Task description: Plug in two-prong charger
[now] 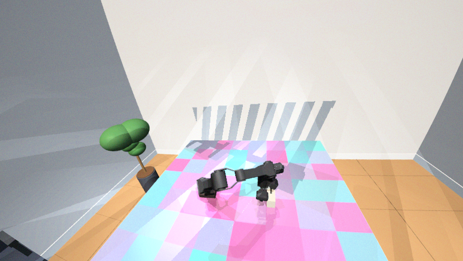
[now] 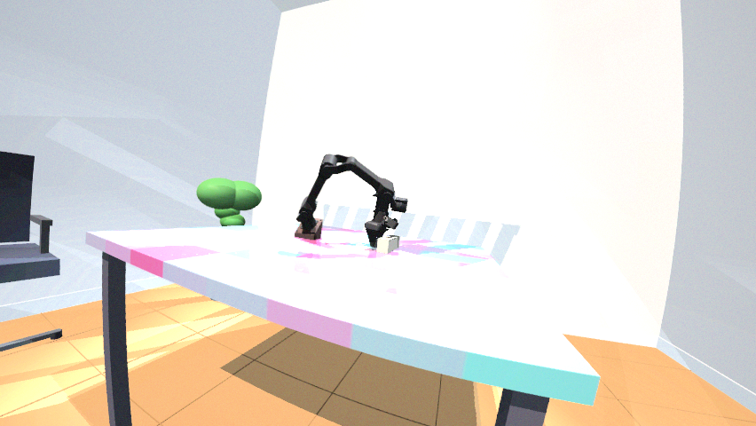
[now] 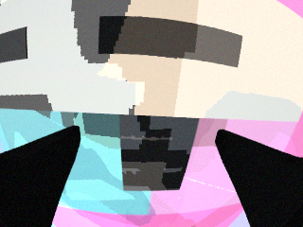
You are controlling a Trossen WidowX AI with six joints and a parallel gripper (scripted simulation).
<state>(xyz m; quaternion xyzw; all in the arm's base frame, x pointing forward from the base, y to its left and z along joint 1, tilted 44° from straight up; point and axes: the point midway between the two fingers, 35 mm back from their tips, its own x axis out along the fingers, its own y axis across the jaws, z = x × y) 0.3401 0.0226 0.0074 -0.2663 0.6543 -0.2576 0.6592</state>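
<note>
The cream power strip (image 1: 271, 203) (image 2: 388, 245) (image 3: 267, 71) lies on the table. In the wrist view it spans the top, with one wide dark slot (image 3: 170, 38) and part of another dark slot (image 3: 13, 44) at the left edge. The dark charger (image 3: 156, 156) is below the strip there, its upper end meeting the strip's edge. Its prongs are not visible, so I cannot tell how far they are in. My gripper (image 3: 151, 135) (image 2: 374, 243) is open low beside the strip. Its black fingers stand on both sides of the charger with a gap on each side.
The checkered pink and cyan table (image 1: 258, 240) (image 2: 306, 322) bears the arm's base (image 1: 207, 191) (image 2: 309, 230) to the left of the strip. A potted plant (image 1: 124, 134) (image 2: 227, 193) stands on the floor beyond the table's left side. A dark chair (image 2: 23, 259) is at the far left.
</note>
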